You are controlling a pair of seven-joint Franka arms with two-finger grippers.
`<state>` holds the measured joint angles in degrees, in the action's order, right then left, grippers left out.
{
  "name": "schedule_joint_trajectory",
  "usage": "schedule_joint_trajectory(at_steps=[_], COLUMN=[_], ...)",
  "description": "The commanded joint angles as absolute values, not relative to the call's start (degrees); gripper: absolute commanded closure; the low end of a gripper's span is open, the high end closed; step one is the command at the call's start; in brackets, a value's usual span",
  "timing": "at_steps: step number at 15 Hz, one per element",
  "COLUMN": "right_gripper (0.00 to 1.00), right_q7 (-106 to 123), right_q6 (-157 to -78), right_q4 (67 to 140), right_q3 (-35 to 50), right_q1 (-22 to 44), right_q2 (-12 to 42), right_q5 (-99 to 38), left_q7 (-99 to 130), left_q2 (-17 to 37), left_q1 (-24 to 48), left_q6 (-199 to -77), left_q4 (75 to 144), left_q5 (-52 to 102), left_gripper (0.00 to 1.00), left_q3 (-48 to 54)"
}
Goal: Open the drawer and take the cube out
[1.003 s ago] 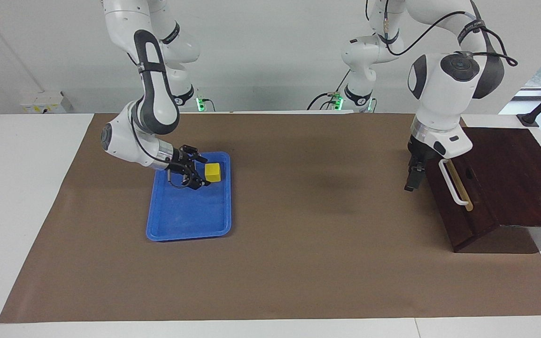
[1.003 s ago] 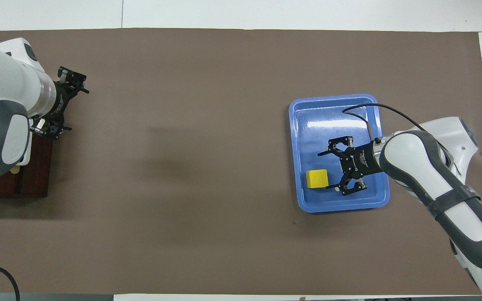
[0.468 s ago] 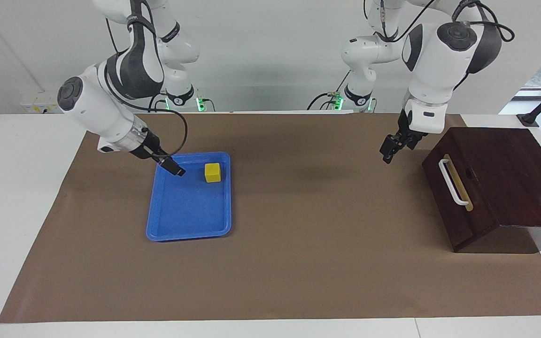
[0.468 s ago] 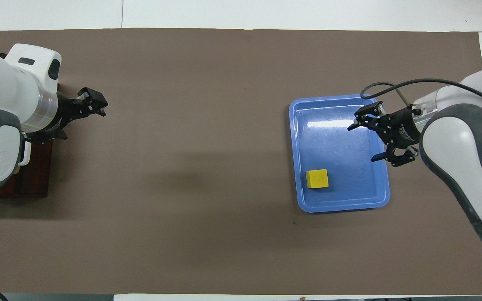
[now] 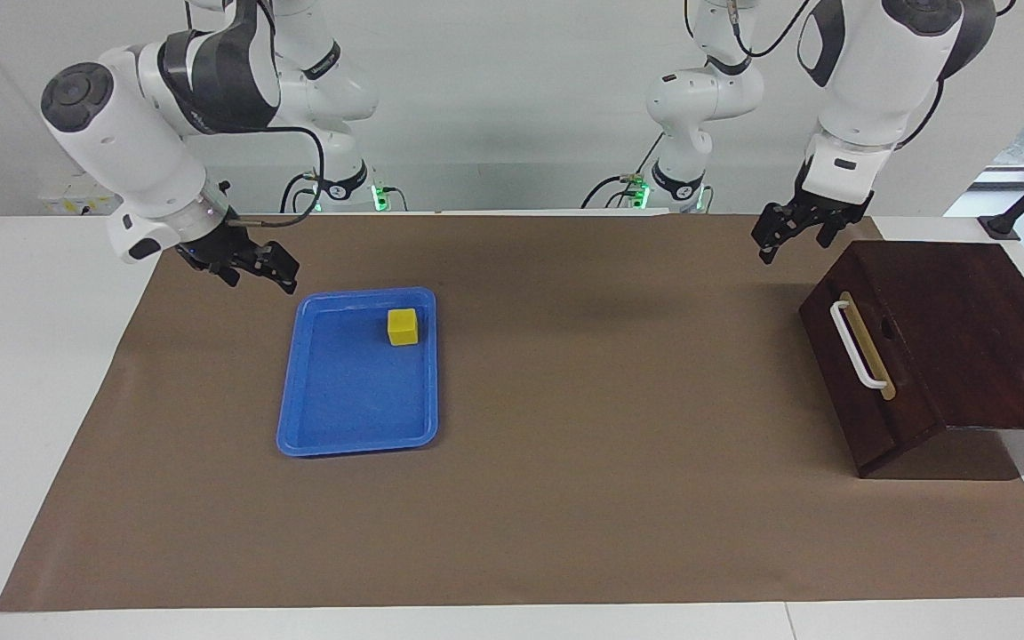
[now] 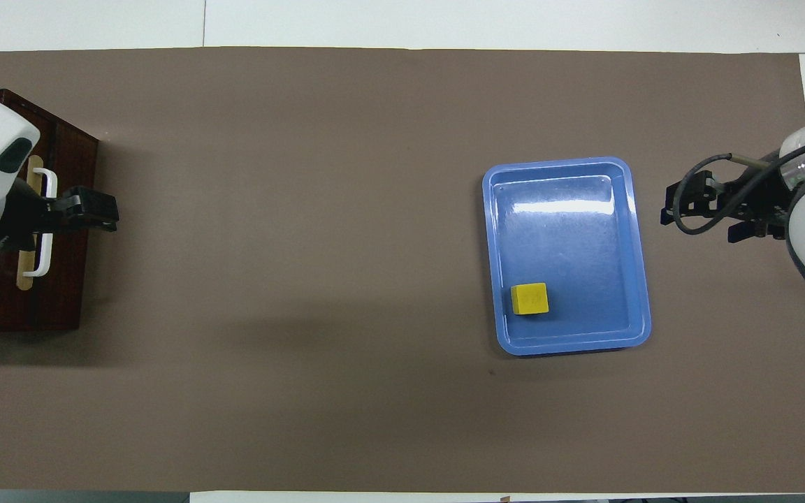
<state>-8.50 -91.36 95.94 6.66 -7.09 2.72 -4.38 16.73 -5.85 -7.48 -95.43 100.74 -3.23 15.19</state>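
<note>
The dark wooden box's drawer (image 5: pixel 876 418) (image 6: pixel 67 293) is pushed in flush, and its white bar handle (image 5: pixel 857 347) (image 6: pixel 42 223) is free. My left gripper (image 5: pixel 789 242) (image 6: pixel 98 212) hangs open in the air just in front of that drawer, touching nothing. The yellow cube (image 5: pixel 403 326) (image 6: pixel 530 299) lies in the blue tray (image 5: pixel 352 400) (image 6: pixel 570 230), in the corner nearest the robots and toward the left arm's end. My right gripper (image 5: pixel 261 267) (image 6: pixel 696 220) is open and empty above the mat, beside the tray toward the right arm's end.
A brown mat (image 5: pixel 610 498) covers most of the white table. The box stands at the left arm's end, partly off the mat.
Both arms have lifted and drawn back. The right gripper left the tray, where it was beside the cube. The left gripper rose away from the drawer handle. The cube stayed put.
</note>
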Motion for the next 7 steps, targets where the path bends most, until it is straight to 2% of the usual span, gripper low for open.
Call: schedule_joint_trajectory(at_steps=[1, 4, 5, 7], right_gripper=[0.00, 0.00, 0.00, 0.00], right_q7=[-0.81, -0.26, -0.18, -0.09], right_q6=[-86.07, -76.06, -74.02, -76.27], right_q4=[91.78, 85.27, 84.91, 89.36], right_q3=[6.42, 5.54, 5.54, 5.36], right_q1=[-6.33, -5.01, -5.10, -5.10], right_q2=[0.53, 0.26, 0.18, -1.31], right_q5=[-0.28, 0.79, 0.70, 0.70], left_q7=[11.60, 11.86, 11.87, 11.87], left_q2=[-6.77, -6.68, -6.85, -6.68], left_q1=[-10.63, -10.02, -9.93, -9.50], left_q6=[-94.48, -95.10, -95.10, -95.27], left_q4=[100.82, 100.72, 100.90, 100.64], left_q5=[-2.20, -2.20, -2.20, -2.28], left_gripper=[0.00, 0.00, 0.00, 0.00], left_q3=[14.94, 15.20, 15.38, 15.82])
